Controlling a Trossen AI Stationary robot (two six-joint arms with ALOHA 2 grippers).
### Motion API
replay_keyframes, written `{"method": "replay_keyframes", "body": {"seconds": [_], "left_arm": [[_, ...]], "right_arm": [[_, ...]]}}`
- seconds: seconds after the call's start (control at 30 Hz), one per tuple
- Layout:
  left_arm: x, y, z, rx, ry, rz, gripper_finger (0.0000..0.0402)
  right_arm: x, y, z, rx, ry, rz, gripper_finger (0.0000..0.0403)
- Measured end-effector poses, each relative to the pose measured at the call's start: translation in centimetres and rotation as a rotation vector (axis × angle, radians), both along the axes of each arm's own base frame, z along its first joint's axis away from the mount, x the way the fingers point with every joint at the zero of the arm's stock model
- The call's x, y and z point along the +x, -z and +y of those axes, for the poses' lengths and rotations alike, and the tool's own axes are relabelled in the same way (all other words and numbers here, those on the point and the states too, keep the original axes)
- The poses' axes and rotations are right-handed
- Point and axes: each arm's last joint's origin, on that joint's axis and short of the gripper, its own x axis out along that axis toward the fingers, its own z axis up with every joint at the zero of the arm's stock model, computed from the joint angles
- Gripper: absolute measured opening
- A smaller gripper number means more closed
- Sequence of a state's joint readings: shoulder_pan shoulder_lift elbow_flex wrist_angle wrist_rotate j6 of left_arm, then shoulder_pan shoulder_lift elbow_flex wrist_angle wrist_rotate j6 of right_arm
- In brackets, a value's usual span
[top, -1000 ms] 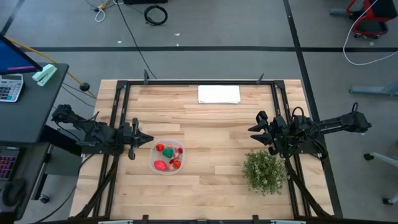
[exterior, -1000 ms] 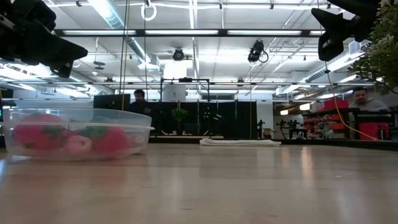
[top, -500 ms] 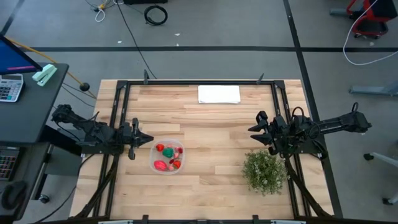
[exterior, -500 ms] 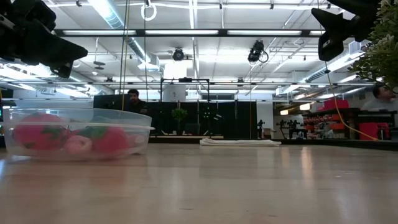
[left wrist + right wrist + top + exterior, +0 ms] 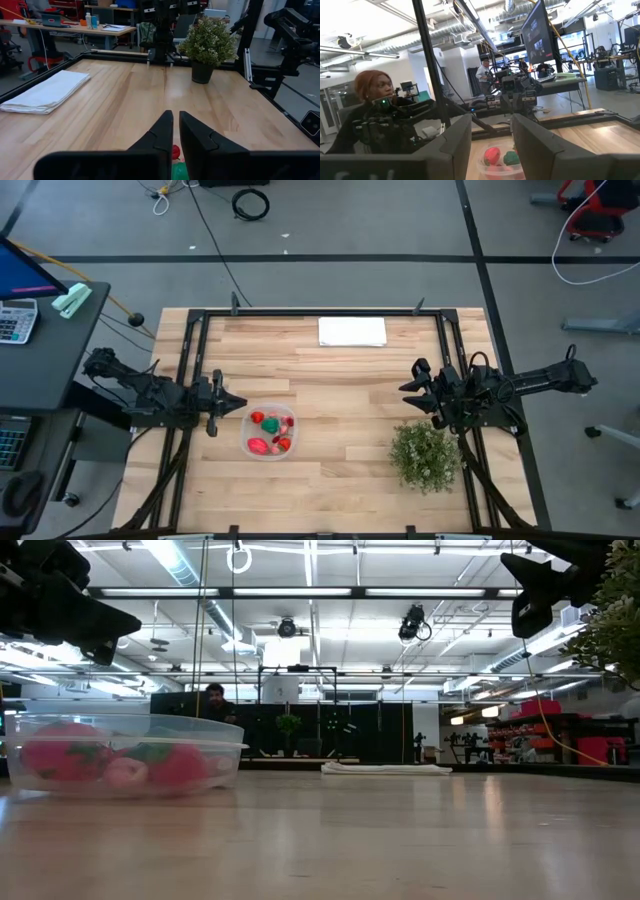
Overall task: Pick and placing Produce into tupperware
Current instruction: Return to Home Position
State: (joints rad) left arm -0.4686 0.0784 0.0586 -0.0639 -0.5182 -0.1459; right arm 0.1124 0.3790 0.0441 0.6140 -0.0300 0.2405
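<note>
The round clear tupperware (image 5: pixel 270 432) stands on the table left of centre, and it also shows in the low view (image 5: pixel 120 755) and the right wrist view (image 5: pixel 497 162). Inside it lies the produce (image 5: pixel 268 430), several red and pink pieces and one green piece (image 5: pixel 511 158). My left gripper (image 5: pixel 240 404) hovers level just left of the container and above its rim, fingers shut (image 5: pixel 176 117) and holding nothing. My right gripper (image 5: pixel 405 395) hangs over the right side of the table, raised, open (image 5: pixel 492 125) and holding nothing.
A bushy green potted plant (image 5: pixel 425 455) stands right beside and below my right gripper. A folded white cloth (image 5: pixel 352 331) lies at the table's far edge. Bare wood lies between container and plant. A person (image 5: pixel 375 100) sits beyond the table's left side.
</note>
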Motion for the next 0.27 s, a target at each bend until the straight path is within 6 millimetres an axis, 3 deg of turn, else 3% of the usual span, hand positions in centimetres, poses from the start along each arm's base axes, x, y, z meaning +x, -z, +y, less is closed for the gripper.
{"method": "replay_keyframes", "body": {"seconds": [0.27], "left_arm": [[0.0, 0.0, 0.0, 0.0, 0.0, 0.0, 0.003]], "right_arm": [[0.0, 0.0, 0.0, 0.0, -0.001, 0.0, 0.0151]]}}
